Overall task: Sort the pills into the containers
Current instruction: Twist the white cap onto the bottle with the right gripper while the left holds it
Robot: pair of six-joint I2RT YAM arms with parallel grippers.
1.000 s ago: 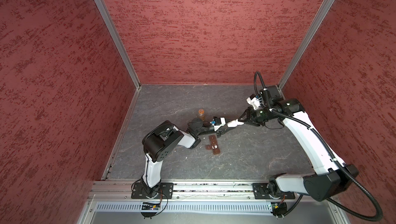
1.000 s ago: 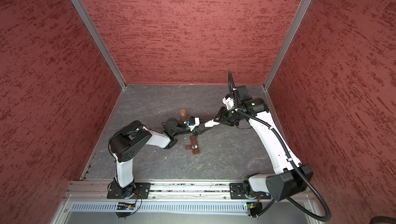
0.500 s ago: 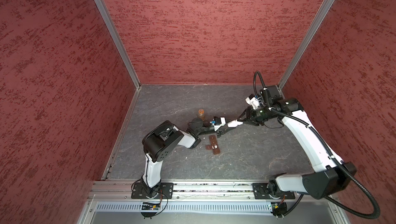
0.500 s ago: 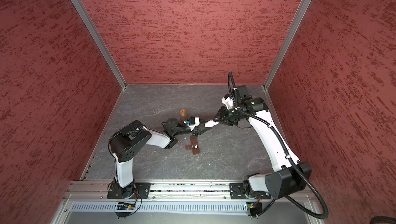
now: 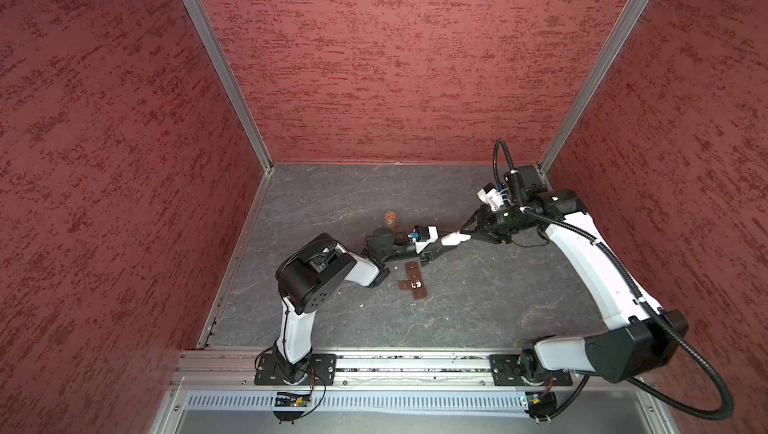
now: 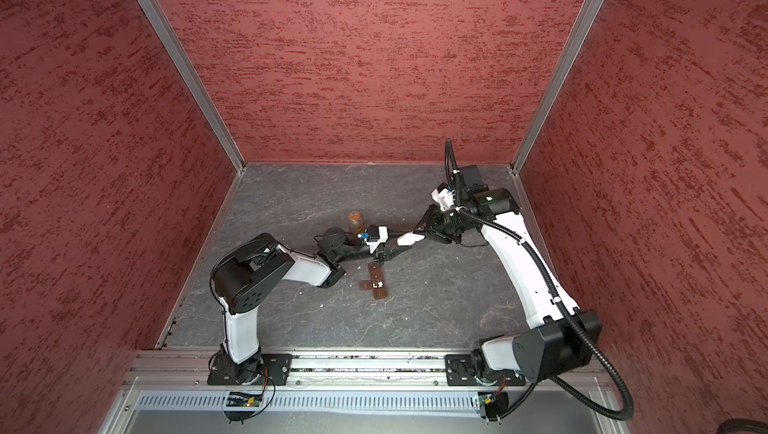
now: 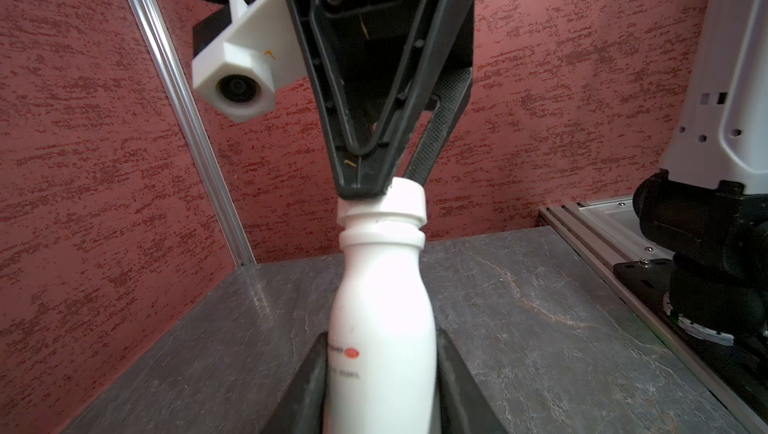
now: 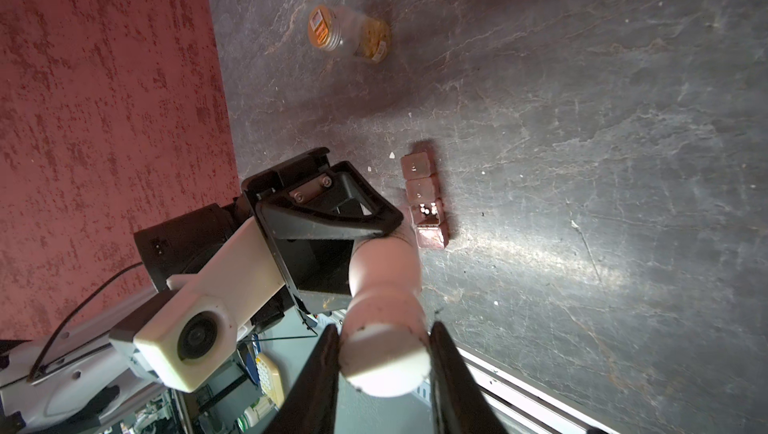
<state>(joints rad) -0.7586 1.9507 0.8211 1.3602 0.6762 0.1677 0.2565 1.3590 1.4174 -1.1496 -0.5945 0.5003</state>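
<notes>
Top views, left to right.

- Amber jar [image 5: 390, 220] with an orange lid stands upright on the tabletop [image 5: 498, 299], at 11 o'clock from the containers and just behind the left wrist.
- Containers [image 5: 414, 274] are a brown strip mid-tabletop, lying roughly 12-to-6. They sit just at 6 o'clock from the left fingers, and nothing touches them.
- One cell is open, its lid flapped out toward 9 o'clock. Pills [image 8: 428, 209] sit inside that cell. The two cells next to it have lids down.
- A few white specks [image 8: 391, 155] lie loose on the tabletop near the strip. Can't tell if they're pills.
- Left fingers [image 7: 311, 386] are narrow, clamped on the body of the white bottle [image 7: 382, 307], one each side.
- The bottle is off the tabletop, near level, at 1 o'clock from the containers, neck end pointing about 2 o'clock.
- Right fingers [image 7: 365, 178] are narrow too, pinching the cap [image 7: 399, 203], which sits on the neck.
- Right wrist view agrees: a finger on either side of the cap.
</notes>
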